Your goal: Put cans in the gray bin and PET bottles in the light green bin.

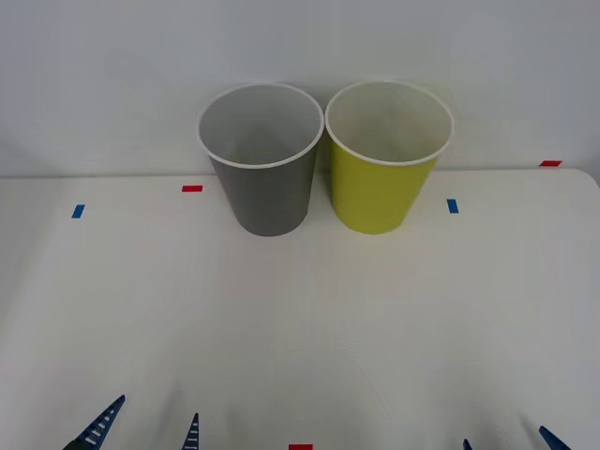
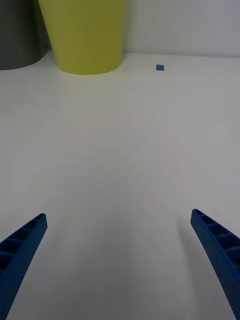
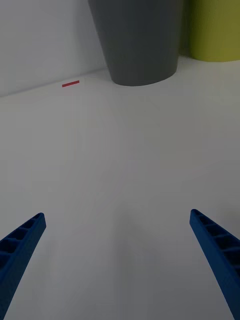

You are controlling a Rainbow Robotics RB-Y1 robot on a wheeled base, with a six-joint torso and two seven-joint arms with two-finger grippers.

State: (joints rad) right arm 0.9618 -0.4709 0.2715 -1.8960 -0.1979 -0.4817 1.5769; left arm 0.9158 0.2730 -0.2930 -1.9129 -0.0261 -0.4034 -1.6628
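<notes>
With the gray bin (image 1: pixel 262 159) standing at eleven o'clock touching the light green bin (image 1: pixel 386 157) at one, and the left gripper (image 1: pixel 141 427) and right gripper (image 1: pixel 511 441) spread wide and unladen, no sorting is judged pending.

The gray bin (image 1: pixel 262 169) stood at the table's (image 1: pixel 300 328) far edge, the light green bin (image 1: pixel 384 164) just beside it on the right.

We read this as a lab test bench: bare white worktop (image 1: pixel 300 309), plain wall (image 1: pixel 112 75), red (image 1: pixel 192 188) and blue tape markers (image 1: pixel 453 205).
</notes>
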